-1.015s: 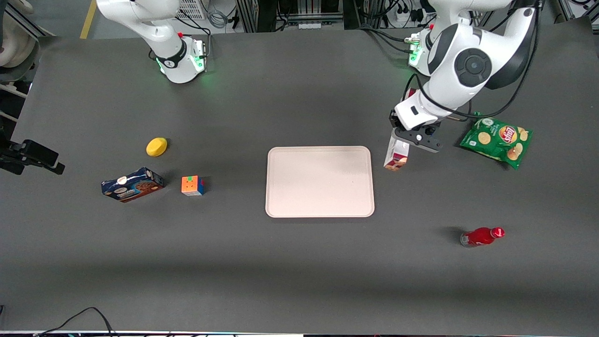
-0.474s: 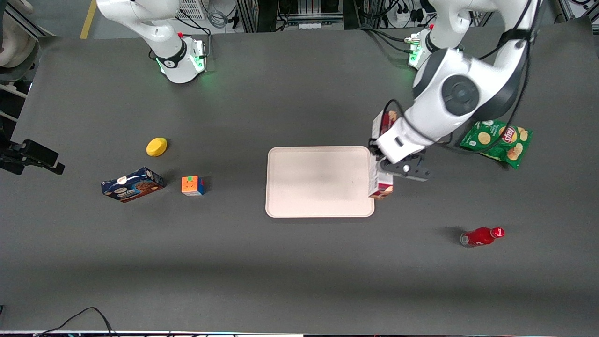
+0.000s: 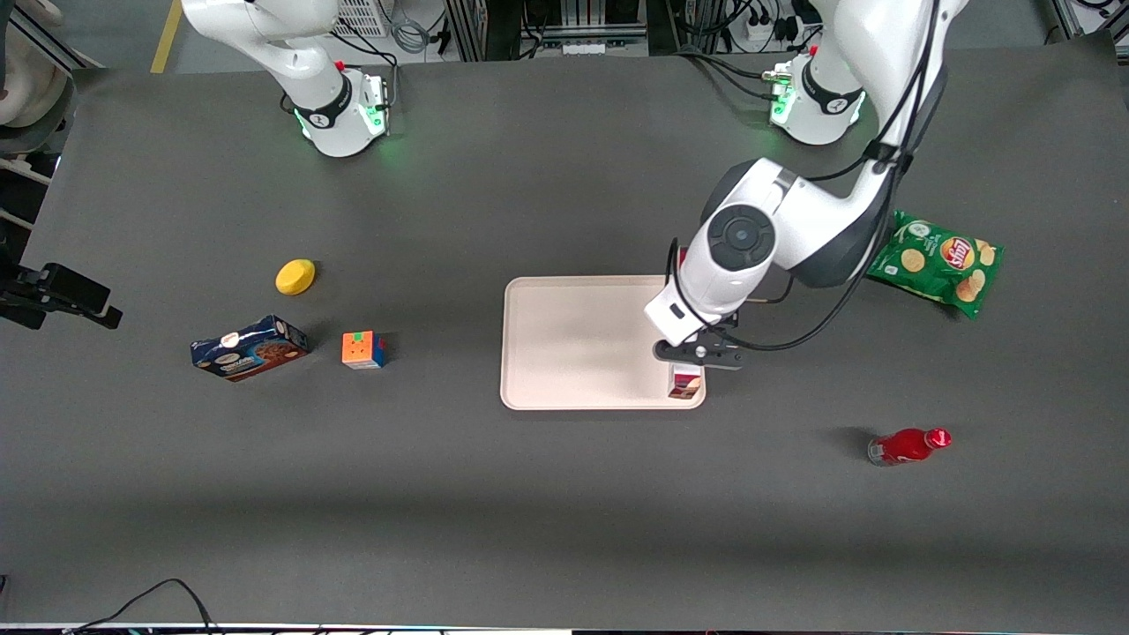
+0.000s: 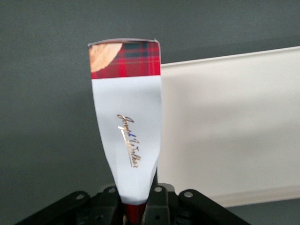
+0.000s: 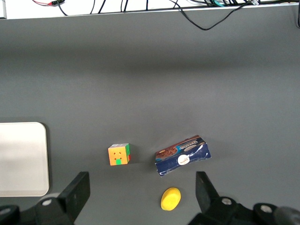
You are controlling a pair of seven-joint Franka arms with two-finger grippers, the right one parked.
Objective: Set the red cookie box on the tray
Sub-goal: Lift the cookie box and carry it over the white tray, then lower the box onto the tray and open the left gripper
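The red cookie box (image 3: 685,384) hangs end-down in my left gripper (image 3: 697,354), mostly covered by the arm; only its lower end with a cookie picture shows, over the tray's corner nearest the front camera at the working arm's end. In the left wrist view the red cookie box (image 4: 127,122) shows its white label patch and plaid end, with the gripper (image 4: 137,206) shut on its near end. The tray (image 3: 582,339) is a pale beige-pink rectangle mid-table; the tray (image 4: 225,126) lies beside the box's tip in the wrist view.
A green chips bag (image 3: 939,265) and a red bottle (image 3: 907,445) lie toward the working arm's end. Toward the parked arm's end sit a colour cube (image 3: 362,349), a blue cookie box (image 3: 250,347) and a yellow object (image 3: 295,276).
The left arm has carried the red cookie box from beside the tray's working-arm edge to over the tray's near corner, coming closer to the front camera.
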